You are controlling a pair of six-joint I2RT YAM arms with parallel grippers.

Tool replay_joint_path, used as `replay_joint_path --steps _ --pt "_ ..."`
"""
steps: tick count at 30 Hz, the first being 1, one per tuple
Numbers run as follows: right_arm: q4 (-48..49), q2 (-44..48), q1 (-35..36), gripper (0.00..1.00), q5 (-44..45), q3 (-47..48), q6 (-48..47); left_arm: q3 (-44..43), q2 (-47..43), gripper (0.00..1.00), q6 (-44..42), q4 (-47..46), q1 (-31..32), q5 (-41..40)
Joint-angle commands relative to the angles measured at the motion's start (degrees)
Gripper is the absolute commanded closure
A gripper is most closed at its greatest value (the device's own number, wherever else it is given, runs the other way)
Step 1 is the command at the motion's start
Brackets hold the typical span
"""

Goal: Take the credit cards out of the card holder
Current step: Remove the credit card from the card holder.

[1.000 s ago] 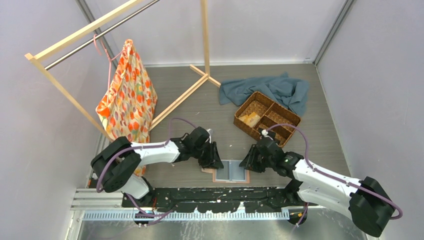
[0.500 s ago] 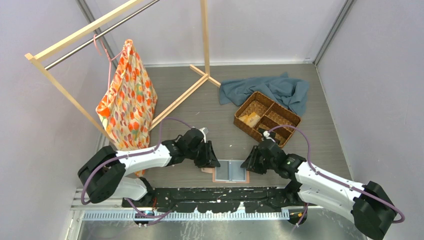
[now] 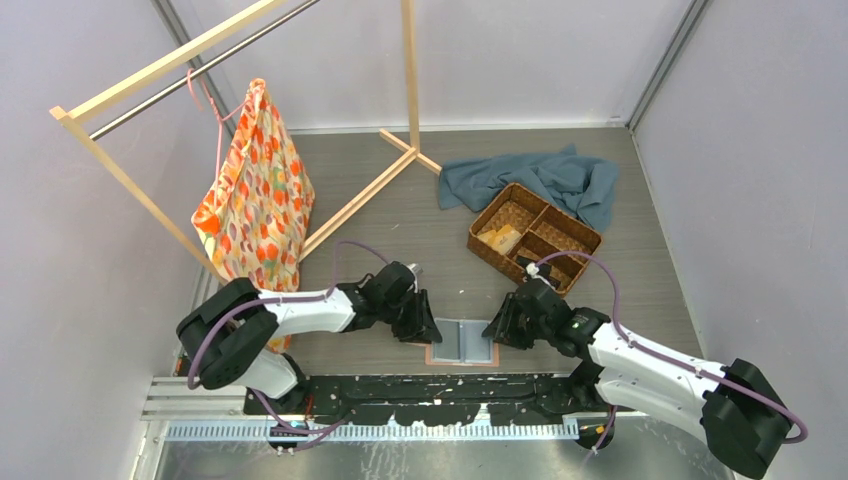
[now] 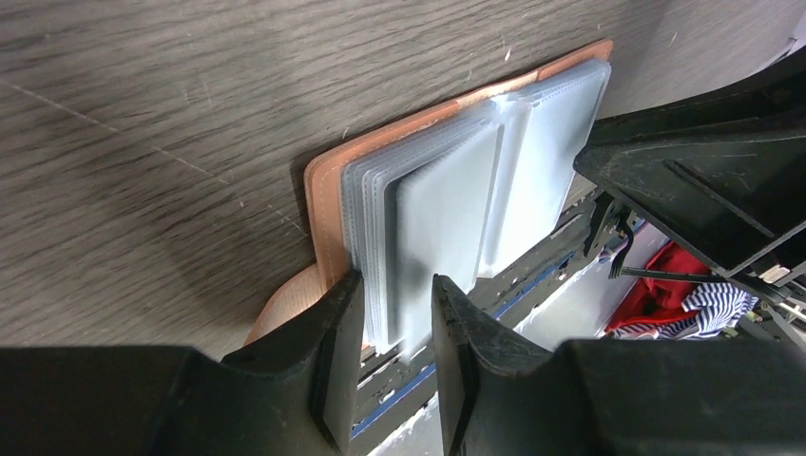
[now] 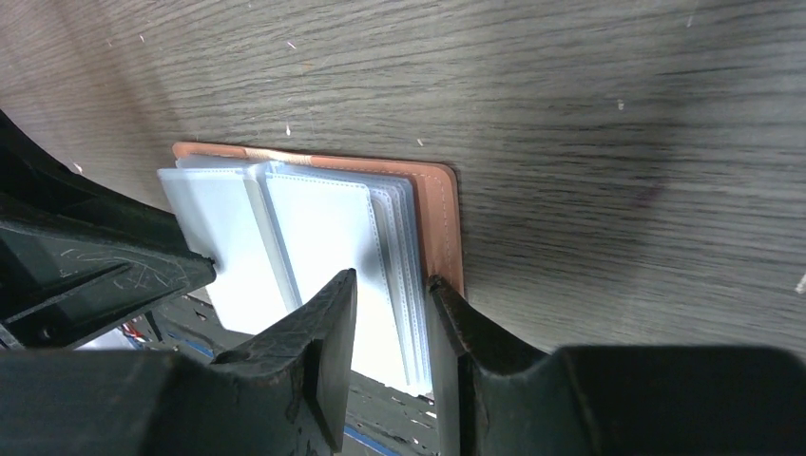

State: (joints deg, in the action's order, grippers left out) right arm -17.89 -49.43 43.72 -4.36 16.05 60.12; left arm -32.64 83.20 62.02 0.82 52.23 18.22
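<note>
I have the left gripper part open at the card holder's (image 3: 461, 342) left sleeves, right gripper (image 5: 390, 302) part open at the right sleeves at the table's (image 3: 400, 200) near edge. Risk: sleeves tearing, holder slipping off. Cards aren't showing.

Wood-grain table (image 3: 400, 215): card holder (image 3: 462, 341), basket (image 3: 533, 236), cloth (image 3: 560, 178), seemingly rack foot (image 3: 372, 193).

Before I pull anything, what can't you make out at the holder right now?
- Cards: none visible; the holder's cloudy sleeves hide any contents in both wrist views.
- Sleeve ends: hidden behind the left gripper and right gripper.
- Snap tab: only a sliver beside the left gripper.
- Top view: sleeves too small, arms cover the holder's edges.
</note>
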Motion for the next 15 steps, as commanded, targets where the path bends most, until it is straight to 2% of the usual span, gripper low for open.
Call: replay_joint_path --steps 1,15 --pt "0.9 -0.4 0.3 0.62 0.6 0.5 -0.2 -1.6 0.9 0.68 1.2 -6.8 0.9 2.5" --pt "2.3 -1.6 0.2 0.62 0.1 0.1 0.2 -12.1 2.8 0.68 0.5 -6.2 7.4 5.5"
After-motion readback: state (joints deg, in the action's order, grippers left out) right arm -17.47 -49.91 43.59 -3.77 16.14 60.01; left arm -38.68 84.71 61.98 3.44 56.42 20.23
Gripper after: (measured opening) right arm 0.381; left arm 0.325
